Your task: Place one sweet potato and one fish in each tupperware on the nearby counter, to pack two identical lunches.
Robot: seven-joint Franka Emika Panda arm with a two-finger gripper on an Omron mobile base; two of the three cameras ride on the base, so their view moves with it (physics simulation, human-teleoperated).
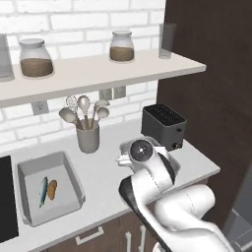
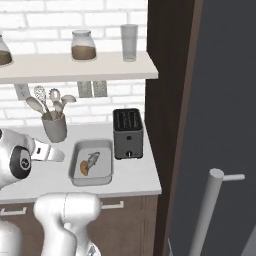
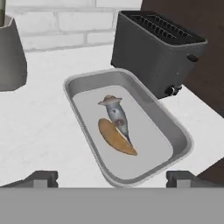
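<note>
Two tupperware trays sit on the counter (image 1: pixel 98 172): the left tray (image 1: pixel 69 170), well apart, and the right tray (image 3: pixel 177 131) just beside the toaster (image 3: pixel 157 48); each holds a fish (image 3: pixel 117 114) touching a sweet potato (image 3: pixel 116 138). Gripper (image 3: pixel 111 178) hovers spread wide, empty, above the right tray's near rim.

- I am working in a home kitchen: an off-white counter (image 1: pixel 106 179) runs over dark brown cabinets (image 2: pixel 127 220) with silver bar handles.
- Behind it is a white brick wall (image 1: pixel 88 12) with sockets.
- A black toaster (image 3: pixel 157 50), a crock of utensils (image 1: pixel 87 130) and shelf jars (image 1: pixel 35 58) confirm it.
</note>
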